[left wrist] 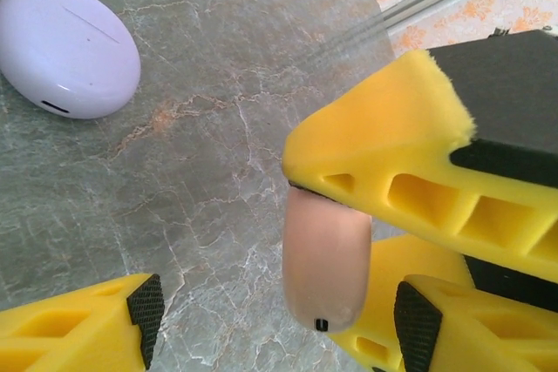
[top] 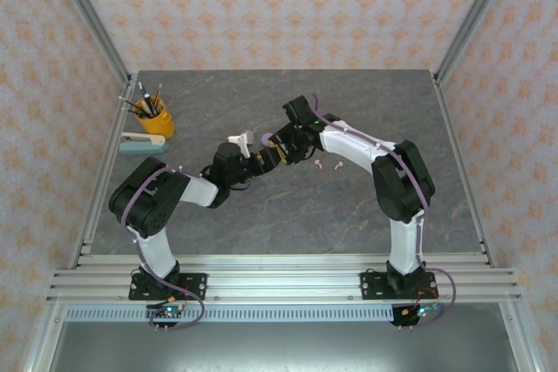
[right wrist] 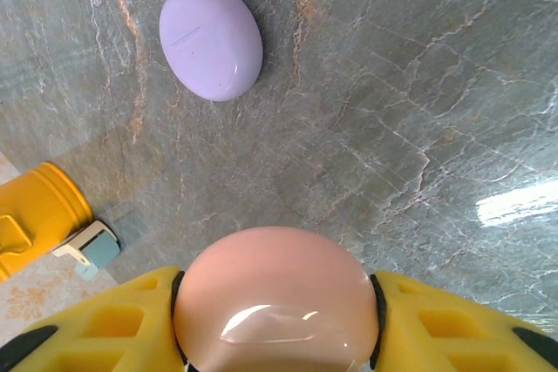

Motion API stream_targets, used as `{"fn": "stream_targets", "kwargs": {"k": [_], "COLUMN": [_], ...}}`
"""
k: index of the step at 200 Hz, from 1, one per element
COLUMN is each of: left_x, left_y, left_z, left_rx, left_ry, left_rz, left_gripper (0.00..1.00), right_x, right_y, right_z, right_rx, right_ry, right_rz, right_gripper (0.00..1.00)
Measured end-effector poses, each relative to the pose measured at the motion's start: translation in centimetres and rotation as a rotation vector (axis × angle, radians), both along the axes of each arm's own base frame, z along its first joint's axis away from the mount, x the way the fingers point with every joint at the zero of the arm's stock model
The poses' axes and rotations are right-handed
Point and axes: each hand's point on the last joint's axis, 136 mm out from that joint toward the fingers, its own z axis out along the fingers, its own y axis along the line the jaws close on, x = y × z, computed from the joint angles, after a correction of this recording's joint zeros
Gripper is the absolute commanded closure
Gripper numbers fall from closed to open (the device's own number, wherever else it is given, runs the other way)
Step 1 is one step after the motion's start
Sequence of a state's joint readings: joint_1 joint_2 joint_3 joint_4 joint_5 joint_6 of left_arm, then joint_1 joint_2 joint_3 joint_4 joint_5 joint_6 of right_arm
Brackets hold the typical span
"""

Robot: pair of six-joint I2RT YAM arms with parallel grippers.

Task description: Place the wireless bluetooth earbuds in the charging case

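The right gripper pinches the pink case at bottom centre. The left gripper stands spread either side of it, and the lilac case lies upper left.

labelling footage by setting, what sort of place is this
Likely a staged robot test cell rather than a real room: orange-patterned wallpaper panels set in silver aluminium frame posts box in a grey marbled tabletop.
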State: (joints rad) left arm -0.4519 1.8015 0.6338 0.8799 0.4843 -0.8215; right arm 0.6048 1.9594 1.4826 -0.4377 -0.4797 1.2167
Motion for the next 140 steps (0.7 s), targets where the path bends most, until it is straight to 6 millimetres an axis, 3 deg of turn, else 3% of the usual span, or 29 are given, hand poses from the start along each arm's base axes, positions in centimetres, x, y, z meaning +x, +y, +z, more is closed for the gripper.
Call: {"fn": "stream_targets", "kwargs": {"k": [60,140], "left_x": [1.2,1.6], "left_y": [-0.3,-0.7], "left_z": [0.6,1.1], "left_rx": [-0.023,-0.033], "left_ry": [-0.02,-0.03], "left_rz": [0.023,0.021], "left_gripper": [0.38,0.59], "right_x": [0.1,0.3], "right_y": [-0.1,-0.4], "right_z": [0.5,0.3], "right_rx": [0.015,0.019], "right_ry": [-0.007,-0.01], "right_rz": [-0.004,-0.014], "right_gripper": [0.52,0.53]}}
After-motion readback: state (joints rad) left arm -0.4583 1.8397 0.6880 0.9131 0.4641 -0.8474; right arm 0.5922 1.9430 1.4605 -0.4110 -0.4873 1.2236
